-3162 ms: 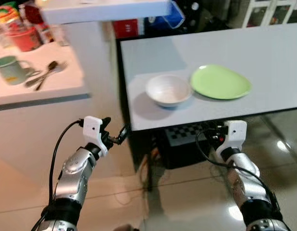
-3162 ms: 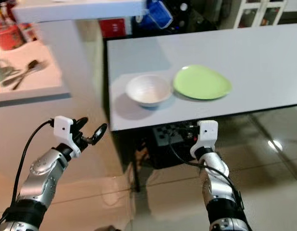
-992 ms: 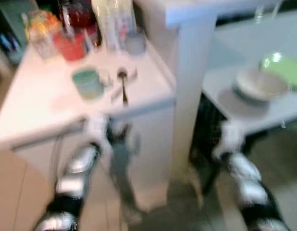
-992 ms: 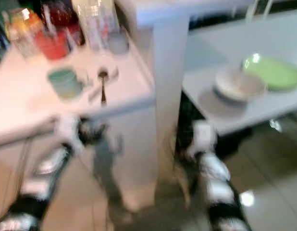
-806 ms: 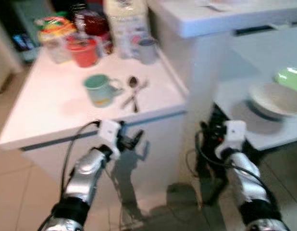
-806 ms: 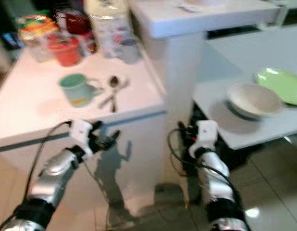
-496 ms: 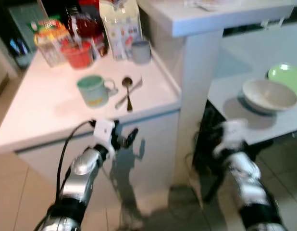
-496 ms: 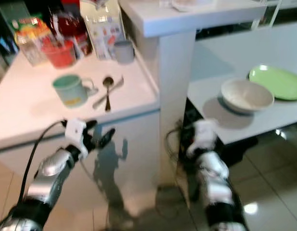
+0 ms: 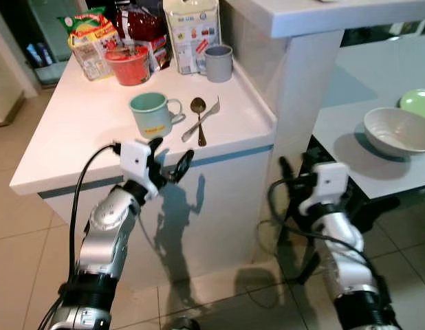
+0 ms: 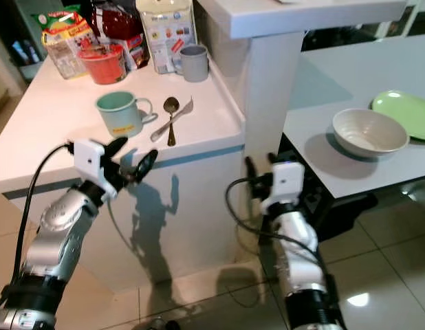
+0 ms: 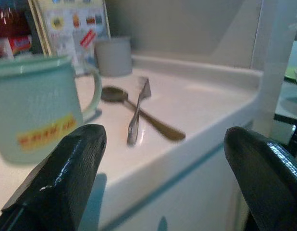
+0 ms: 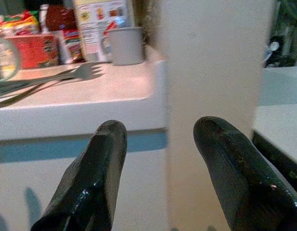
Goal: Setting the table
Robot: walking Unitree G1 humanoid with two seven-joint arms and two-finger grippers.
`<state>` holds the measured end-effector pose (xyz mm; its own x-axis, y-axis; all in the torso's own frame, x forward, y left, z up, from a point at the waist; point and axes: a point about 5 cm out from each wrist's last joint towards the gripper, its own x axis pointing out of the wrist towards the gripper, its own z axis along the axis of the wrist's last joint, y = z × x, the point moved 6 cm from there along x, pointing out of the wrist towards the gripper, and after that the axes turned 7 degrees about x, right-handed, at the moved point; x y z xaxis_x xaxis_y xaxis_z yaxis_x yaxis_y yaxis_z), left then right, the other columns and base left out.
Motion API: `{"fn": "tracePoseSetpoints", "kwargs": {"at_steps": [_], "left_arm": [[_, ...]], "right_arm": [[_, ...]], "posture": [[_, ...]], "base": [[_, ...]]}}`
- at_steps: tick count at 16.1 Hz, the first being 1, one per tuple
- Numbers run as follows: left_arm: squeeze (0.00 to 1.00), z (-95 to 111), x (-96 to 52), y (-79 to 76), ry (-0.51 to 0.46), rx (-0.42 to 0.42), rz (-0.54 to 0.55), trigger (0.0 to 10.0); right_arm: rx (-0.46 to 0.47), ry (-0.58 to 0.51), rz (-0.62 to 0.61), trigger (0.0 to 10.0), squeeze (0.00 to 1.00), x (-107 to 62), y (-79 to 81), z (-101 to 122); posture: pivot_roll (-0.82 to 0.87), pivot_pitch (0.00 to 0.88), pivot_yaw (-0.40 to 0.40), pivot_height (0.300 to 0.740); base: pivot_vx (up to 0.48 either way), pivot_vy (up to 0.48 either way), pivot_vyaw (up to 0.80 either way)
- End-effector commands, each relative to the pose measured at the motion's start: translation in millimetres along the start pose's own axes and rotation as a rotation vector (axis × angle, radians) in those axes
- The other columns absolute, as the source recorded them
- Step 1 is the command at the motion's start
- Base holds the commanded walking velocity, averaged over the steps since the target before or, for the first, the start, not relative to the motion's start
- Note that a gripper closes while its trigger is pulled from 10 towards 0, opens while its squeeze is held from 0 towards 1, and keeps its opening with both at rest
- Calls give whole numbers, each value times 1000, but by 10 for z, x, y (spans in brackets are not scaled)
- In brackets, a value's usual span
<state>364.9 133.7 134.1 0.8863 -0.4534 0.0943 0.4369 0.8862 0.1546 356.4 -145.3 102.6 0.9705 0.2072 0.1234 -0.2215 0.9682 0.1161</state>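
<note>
View now swung from the table to the counter — left gripper (image 9: 170, 165), fingers spread, faces spoon (image 9: 198, 115) and fork (image 9: 202, 119) at upper centre; right gripper (image 12: 160, 178) also spread — cutlery pickup looks next.

A white counter (image 9: 89, 137) is seen with a green mug (image 9: 150, 114) near its front edge; a spoon (image 9: 199, 117) and a fork (image 9: 203, 119) are laid crossing just beside the mug. A grey cup (image 9: 218, 63), a red bowl (image 9: 128, 65) and food packets are ranged at the back. The left gripper (image 9: 168, 165) is held parted at the counter's front edge. To the right, a white bowl (image 9: 397, 130) and a green plate (image 9: 419, 103) are set on a grey table (image 9: 350, 110). The right gripper (image 9: 298, 172) is raised beside the white pillar, its fingers hard to make out.
</note>
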Motion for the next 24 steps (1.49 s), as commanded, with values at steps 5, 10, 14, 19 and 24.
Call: {"fn": "tracePoseSetpoints", "kwargs": {"at_steps": [5,10,14,19,24], "left_arm": [[0,141,136,1,25,70,-39,10000],[0,121,264,28,68,91,-59,10000],[0,57,405,32,132,121,-103,10000],[0,180,603,224,156,137,-74,10000],[0,384,823,287,155,180,-89,10000]], "right_arm": [[-5,-27,13,10000,0,87,89,108],[-9,-59,16,10000,0,130,108,209],[-8,-91,23,10000,0,185,138,324],[1,-116,25,10000,0,180,179,400],[9,-110,21,10000,0,138,199,389]], "posture": [[17,0,89,740],[11,0,92,740],[10,0,95,740],[1,0,106,740],[-9,0,114,740]], "base": [[0,0,0],[0,0,0],[0,0,0],[0,0,0],[0,0,0]]}}
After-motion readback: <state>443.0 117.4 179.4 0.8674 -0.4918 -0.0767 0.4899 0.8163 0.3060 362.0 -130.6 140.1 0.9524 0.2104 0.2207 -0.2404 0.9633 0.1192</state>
